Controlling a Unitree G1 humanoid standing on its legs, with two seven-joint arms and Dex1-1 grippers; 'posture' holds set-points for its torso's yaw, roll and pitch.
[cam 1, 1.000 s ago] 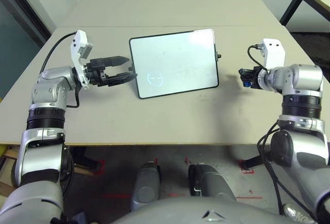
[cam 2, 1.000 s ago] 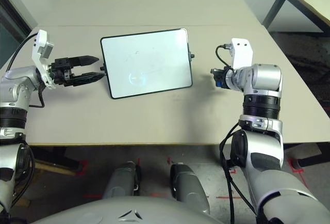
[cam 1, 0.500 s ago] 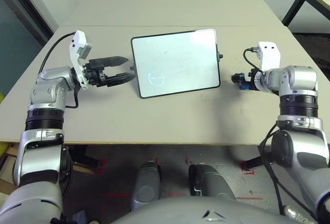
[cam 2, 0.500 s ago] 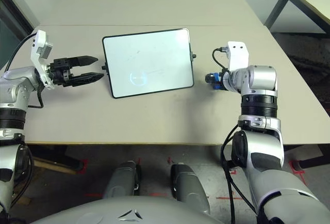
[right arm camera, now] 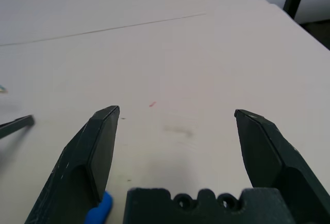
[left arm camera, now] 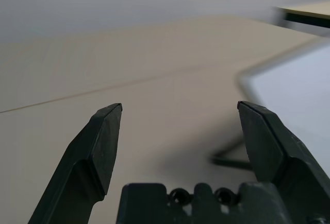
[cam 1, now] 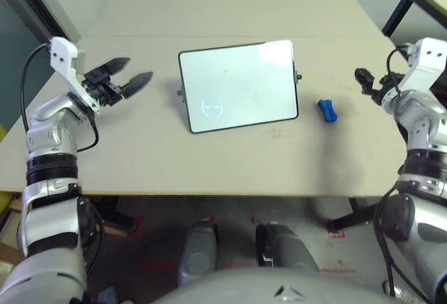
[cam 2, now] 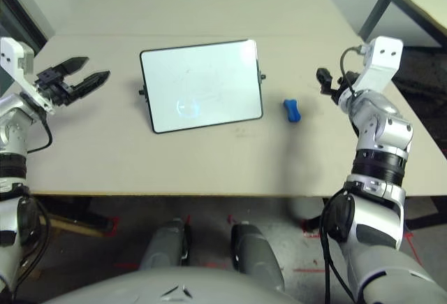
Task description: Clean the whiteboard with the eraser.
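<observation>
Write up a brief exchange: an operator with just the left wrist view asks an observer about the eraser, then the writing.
Operator, left wrist view: I have the whiteboard's edge here. Where's the eraser?
Observer: The eraser lies on the table, just right of the board, with the open, empty right hand off to its right.
Operator: Any writing on the board?
Observer: Yes, a faint blue round mark in its near left part.
</observation>
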